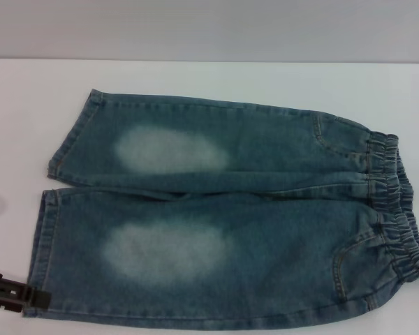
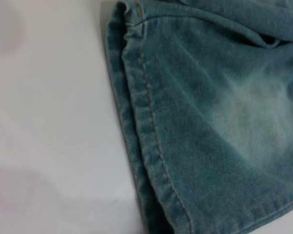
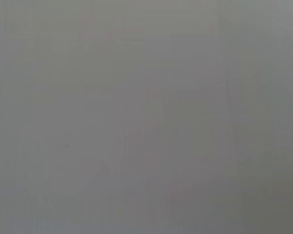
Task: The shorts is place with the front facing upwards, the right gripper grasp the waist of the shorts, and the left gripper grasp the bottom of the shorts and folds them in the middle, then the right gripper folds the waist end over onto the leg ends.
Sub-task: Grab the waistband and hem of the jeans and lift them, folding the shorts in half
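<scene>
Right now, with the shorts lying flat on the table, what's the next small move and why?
Probably close the left gripper on the bottom of the shorts. It sits at the near leg's hem corner, while the shorts lie spread flat and unfolded. The gripper is still open and does not yet grip the hem. The right gripper is not in view, so the waist of the shorts looks unheld.

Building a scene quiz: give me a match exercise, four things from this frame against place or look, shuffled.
Things:
1. ruffled elastic denim waistband
2. flat hemmed leg cuffs
3. black left pincer
4. pale faded oval patches

Descriptions:
A. at the near-left corner of the blue-green denim shorts
B. one on each leg
C. on the robot's right side of the white table
D. on the robot's left side, stitched straight

Pairs: 1-C, 2-D, 3-A, 4-B
</scene>
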Controlling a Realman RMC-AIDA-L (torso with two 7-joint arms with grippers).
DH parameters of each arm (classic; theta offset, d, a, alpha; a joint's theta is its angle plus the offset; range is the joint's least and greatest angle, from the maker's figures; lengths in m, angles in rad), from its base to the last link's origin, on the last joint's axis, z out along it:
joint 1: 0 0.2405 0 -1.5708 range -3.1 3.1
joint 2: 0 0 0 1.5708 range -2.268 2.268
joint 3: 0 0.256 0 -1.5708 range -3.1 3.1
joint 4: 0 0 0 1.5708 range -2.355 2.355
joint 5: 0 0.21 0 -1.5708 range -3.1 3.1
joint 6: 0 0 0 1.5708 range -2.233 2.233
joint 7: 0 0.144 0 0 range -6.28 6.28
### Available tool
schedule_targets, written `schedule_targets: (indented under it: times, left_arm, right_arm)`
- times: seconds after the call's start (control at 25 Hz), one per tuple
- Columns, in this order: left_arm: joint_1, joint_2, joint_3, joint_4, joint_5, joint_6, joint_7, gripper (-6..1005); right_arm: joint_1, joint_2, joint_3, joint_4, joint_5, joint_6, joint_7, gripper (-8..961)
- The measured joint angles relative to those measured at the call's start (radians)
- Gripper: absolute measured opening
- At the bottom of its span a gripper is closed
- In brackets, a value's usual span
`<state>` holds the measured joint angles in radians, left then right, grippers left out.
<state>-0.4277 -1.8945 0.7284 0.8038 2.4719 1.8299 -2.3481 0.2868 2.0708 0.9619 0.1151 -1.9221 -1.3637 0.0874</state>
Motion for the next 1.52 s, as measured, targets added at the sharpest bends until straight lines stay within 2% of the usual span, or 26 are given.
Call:
schedule_targets:
  times: [1.52]
  left_arm:
    - [-0.007,-0.007,0.000,0.000,0.010,-0.010,0.002,796]
  right_arm:
    - [0.000,0.000,0.000,-0.002,-0.006,0.000,0.012,802]
